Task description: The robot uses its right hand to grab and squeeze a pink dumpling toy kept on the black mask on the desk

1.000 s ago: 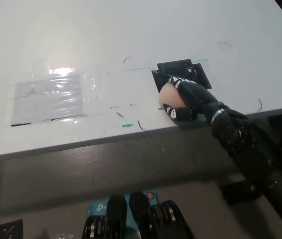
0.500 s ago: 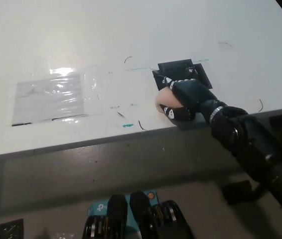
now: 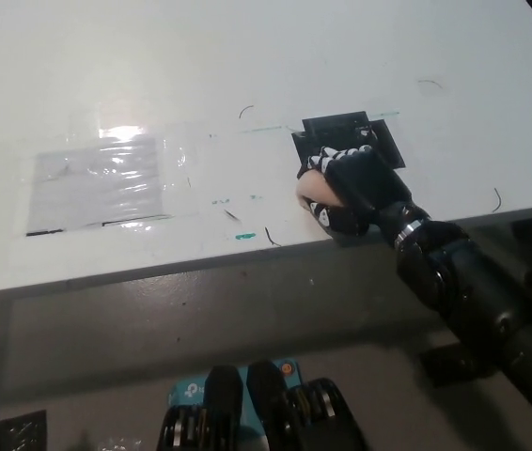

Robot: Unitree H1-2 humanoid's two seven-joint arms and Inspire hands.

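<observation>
Gripping pink dumpling toy [image 3: 315, 188], right robot hand [image 3: 349, 188], white desk [image 3: 247, 75]

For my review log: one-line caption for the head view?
Black right hand shut on pink dumpling toy at black mask near desk edge.

The desk [image 3: 247, 56] has a smooth white top with a soft sheen and thin dark scuffs. Left of the black mask [image 3: 351, 132], which looks matt and flat, a clear plastic sheet [image 3: 97, 183] lies glossy and wrinkled, catching glare. The pink dumpling toy [image 3: 315, 191] looks smooth and soft. The right hand [image 3: 352, 188] wrapped around it is black, hard-looking, faintly shiny, with white markings.
</observation>
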